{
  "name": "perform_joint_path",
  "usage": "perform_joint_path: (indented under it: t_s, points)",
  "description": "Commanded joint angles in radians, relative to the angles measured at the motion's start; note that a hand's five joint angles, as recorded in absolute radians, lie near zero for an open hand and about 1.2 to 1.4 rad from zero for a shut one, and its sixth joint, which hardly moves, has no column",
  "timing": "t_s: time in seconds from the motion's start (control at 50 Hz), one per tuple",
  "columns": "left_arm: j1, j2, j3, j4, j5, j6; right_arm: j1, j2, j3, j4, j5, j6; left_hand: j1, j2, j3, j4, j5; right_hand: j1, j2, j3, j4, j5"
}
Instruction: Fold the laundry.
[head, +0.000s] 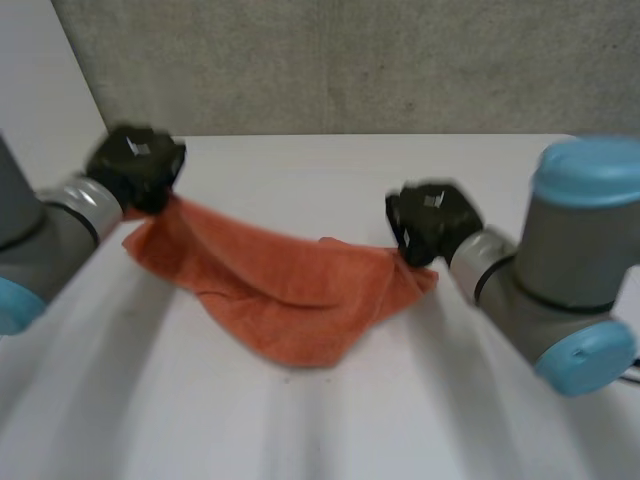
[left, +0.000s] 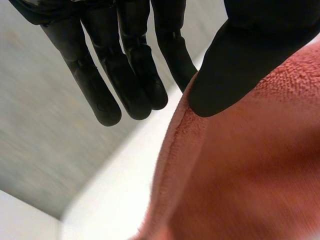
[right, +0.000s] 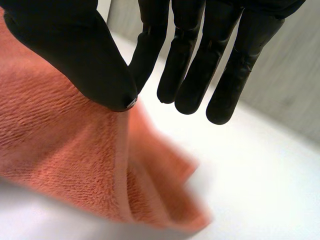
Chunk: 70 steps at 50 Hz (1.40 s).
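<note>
An orange towel (head: 290, 290) hangs in a sagging band between my two hands, and its low middle rests on the white table (head: 420, 420). My left hand (head: 138, 165) holds the towel's far left corner, lifted off the table. In the left wrist view the thumb (left: 250, 50) pinches the towel's hemmed edge (left: 175, 145) against the nearest straight finger. My right hand (head: 430, 222) holds the right corner. In the right wrist view its thumb (right: 75, 45) presses the towel (right: 60, 145) against the first finger, and the other fingers stay straight.
A grey wall (head: 350, 60) runs along the table's far edge, close behind both hands. Bare white tabletop lies in front of the towel and to either side of it.
</note>
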Motion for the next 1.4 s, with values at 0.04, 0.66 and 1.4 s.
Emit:
perform_joint_path:
  t_s: [0.04, 0.66, 1.4]
  points:
    - [-0.003, 0.328, -0.008, 0.001, 0.003, -0.174, -0.01, -0.239, -0.094, 0.06, -0.024, -0.254, 0.251, 0.202, 0.208, 0.2, 0.245, 0.411, 0.233, 0.216, 0.21, 0.234]
    - [-0.078, 0.557, -0.104, -0.01, 0.002, -0.195, -0.165, 0.072, 0.007, 0.183, -0.321, 0.309, 0.251, 0.202, 0.208, 0.2, 0.245, -0.709, -0.887, -0.904, -0.911, -0.887]
    - [-0.026, 0.611, -0.107, -0.011, -0.03, -0.195, -0.202, -0.317, -0.3, 0.425, -0.241, -0.324, 0.251, 0.202, 0.208, 0.2, 0.245, 0.411, 0.233, 0.216, 0.21, 0.234]
